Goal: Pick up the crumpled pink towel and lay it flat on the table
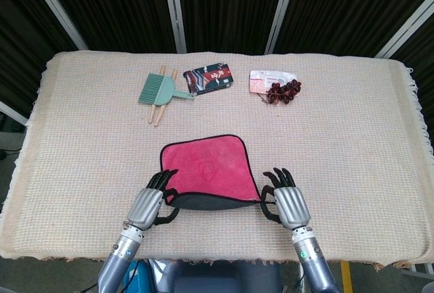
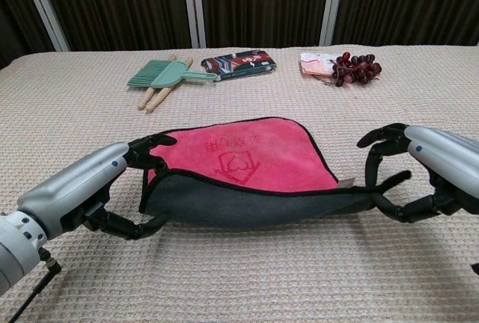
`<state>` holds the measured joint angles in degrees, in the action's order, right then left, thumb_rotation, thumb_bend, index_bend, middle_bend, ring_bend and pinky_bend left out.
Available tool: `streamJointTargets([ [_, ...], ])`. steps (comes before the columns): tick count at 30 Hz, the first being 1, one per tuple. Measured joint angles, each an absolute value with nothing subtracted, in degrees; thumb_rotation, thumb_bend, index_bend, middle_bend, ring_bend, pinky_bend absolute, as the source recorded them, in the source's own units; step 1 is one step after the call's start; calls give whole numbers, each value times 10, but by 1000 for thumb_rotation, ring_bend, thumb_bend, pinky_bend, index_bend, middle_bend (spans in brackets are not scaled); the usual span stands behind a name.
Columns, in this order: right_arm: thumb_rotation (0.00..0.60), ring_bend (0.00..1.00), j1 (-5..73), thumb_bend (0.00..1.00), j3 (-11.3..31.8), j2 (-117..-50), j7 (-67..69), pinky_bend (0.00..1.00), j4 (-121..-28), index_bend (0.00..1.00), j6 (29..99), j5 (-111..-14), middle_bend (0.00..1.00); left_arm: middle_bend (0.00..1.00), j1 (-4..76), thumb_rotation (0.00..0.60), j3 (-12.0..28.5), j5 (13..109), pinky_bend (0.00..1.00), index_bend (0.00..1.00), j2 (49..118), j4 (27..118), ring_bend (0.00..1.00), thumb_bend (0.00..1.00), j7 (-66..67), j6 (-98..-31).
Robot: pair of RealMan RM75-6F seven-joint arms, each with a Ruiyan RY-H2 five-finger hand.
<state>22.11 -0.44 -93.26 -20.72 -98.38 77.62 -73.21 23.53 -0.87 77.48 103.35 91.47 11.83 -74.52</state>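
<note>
The pink towel (image 1: 207,171) is lying near the middle of the table (image 1: 352,144), a little toward the near edge. Its far part is resting flat on the woven table cover, with the pink side up and a dark border around it. Its near edge is being held up off the table, so the dark grey underside (image 2: 247,203) is showing in the chest view as a long sagging band between the two hands.

The left hand (image 1: 150,201) is gripping the near left corner of the towel. Its fingers (image 2: 153,143) are lying over the top of the cloth and the thumb is curling under it, so the corner is clamped between them. The right hand (image 1: 285,199) is holding the near right corner in the same way. Here the upper fingers (image 2: 383,134) are arching above the cloth and the thumb is coming from below, and the corner is pinched where they meet. A small pale label is sticking out just beside this corner.

Far on the table, well apart from the towel, three groups of things are lying. On the left, a green hand brush (image 1: 159,89) is resting on two wooden sticks (image 1: 156,111). Just to its right is a dark patterned packet (image 1: 210,78). Further right, a pink and white packet (image 1: 269,79) is touching a bunch of dark red grapes (image 1: 283,91).
</note>
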Motion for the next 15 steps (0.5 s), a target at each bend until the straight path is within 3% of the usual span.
streamJointTargets([
  [2, 600, 1, 221, 467, -5, -930, -211, 0, -987, 168, 771, -731, 88, 10, 235, 600, -10, 774, 0, 266, 1032, 917, 0, 207, 121, -739],
  [5, 600, 0, 220, 419, -8, -924, -218, 0, -995, 10, 762, -728, 7, 1, 235, 600, -11, 772, 0, 185, 1026, 924, 0, 151, 123, -731],
  [15, 600, 0, 210, 368, -17, -901, -240, 0, -1025, 0, 769, -748, 0, 0, 229, 600, -15, 782, 0, 127, 988, 960, 0, 117, 125, -731],
])
